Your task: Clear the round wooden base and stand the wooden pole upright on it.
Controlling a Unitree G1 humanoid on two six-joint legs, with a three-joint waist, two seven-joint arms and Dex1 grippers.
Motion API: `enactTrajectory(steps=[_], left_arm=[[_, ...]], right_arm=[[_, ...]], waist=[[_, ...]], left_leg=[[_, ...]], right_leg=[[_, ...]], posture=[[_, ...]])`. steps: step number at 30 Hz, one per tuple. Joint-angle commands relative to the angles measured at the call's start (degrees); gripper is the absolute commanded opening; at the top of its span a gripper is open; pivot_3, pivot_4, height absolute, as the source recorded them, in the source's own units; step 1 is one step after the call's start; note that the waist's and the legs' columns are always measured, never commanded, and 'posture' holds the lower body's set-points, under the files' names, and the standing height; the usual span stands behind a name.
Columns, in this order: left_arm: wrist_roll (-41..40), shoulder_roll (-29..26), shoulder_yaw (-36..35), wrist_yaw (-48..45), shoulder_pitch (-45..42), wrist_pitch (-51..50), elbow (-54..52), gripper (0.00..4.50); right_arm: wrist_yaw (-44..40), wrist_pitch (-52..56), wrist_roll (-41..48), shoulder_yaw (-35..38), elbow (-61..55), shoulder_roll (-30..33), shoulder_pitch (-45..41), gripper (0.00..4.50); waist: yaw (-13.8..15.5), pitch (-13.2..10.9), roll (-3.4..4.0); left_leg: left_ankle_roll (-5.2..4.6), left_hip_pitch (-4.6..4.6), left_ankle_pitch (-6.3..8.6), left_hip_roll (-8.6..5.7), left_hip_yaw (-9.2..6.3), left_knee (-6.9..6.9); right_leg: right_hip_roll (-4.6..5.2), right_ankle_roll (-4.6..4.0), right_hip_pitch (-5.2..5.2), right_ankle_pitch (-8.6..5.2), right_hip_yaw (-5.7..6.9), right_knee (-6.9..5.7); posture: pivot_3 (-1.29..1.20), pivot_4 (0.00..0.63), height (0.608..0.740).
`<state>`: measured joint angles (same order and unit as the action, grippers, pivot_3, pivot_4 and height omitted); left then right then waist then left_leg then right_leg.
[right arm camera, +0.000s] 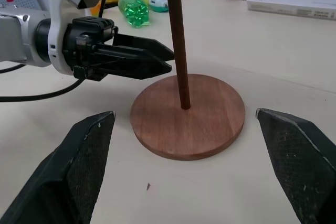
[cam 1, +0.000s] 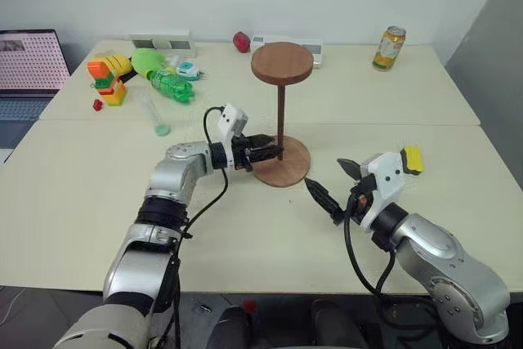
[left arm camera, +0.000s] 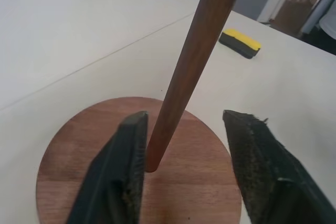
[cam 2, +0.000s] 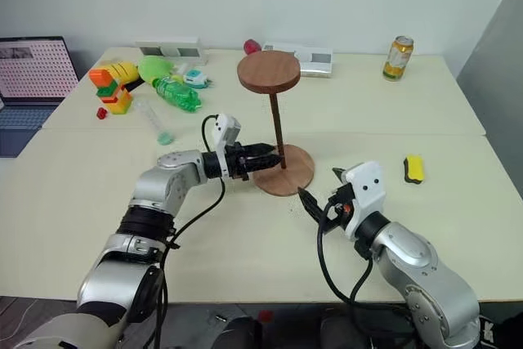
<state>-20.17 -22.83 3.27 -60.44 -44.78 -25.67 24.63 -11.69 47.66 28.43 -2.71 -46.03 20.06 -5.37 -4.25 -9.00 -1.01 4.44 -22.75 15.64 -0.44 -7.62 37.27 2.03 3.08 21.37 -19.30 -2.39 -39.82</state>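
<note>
The wooden pole (cam 1: 280,116) stands upright in the round wooden base (cam 1: 291,171), left gripper (cam 1: 274,153) partly open just beside it, right gripper (cam 1: 337,183) wide apart nearby.

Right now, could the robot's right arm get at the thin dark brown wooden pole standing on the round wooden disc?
Probably yes. The right gripper is open, facing the wooden pole across bare table. The left gripper, open just to the left of the pole low down, leaves the right side of the round wooden base free.
</note>
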Motion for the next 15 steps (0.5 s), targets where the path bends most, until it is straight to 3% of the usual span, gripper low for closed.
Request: enactTrajectory(steps=[1,3,6,10,15], left_arm=[[-1.0,-3.1,-0.6,-2.0,1.2,-2.4,-6.0,3.5],[-0.8,-5.8,-0.6,-3.4,1.9,-3.6,-7.8,4.0],[-0.1,-14.7,0.8,-11.1,1.6,-6.0,-9.8,4.48],[4.3,-24.5,3.0,-16.0,0.2,-2.4,-8.6,4.48],[4.1,-27.4,0.7,-16.3,0.1,-2.0,-7.9,4.48]], right_arm=[[-2.2,-0.7,1.4,2.2,-0.3,1.3,-0.7,4.5],[-4.1,-0.4,2.3,3.5,0.1,2.9,-0.7,4.5],[-13.6,0.0,5.3,7.2,1.1,12.0,0.1,4.5],[-25.4,-0.8,8.7,11.1,6.6,23.2,-2.2,4.5],[-29.4,-3.8,7.5,12.0,13.5,26.2,-4.3,4.5]], waist=[[0.1,0.0,0.0],[0.0,0.0,0.01],[-0.2,-0.1,0.06],[-0.2,-0.1,0.09],[0.1,-0.1,0.08]], left_leg=[[0.0,0.01,0.0,0.01,0.01,0.0],[0.0,0.05,0.0,0.0,0.03,-0.01],[-0.16,0.08,0.07,0.01,0.06,-0.02],[-0.23,0.16,0.1,0.0,0.1,-0.12],[-0.27,0.17,0.09,0.02,0.09,-0.08]], right_leg=[[0.0,0.0,0.0,0.0,0.0,0.0],[0.0,0.0,-0.01,0.0,-0.06,-0.03],[-0.04,0.0,0.0,0.0,-0.08,-0.08],[-0.05,-0.02,-0.05,-0.02,-0.07,-0.03],[-0.03,-0.03,-0.14,-0.03,-0.01,-0.03]], posture=[[0.0,0.15,0.74],[0.0,0.15,0.74],[0.0,0.15,0.74],[0.0,0.15,0.74],[0.0,0.15,0.74]])
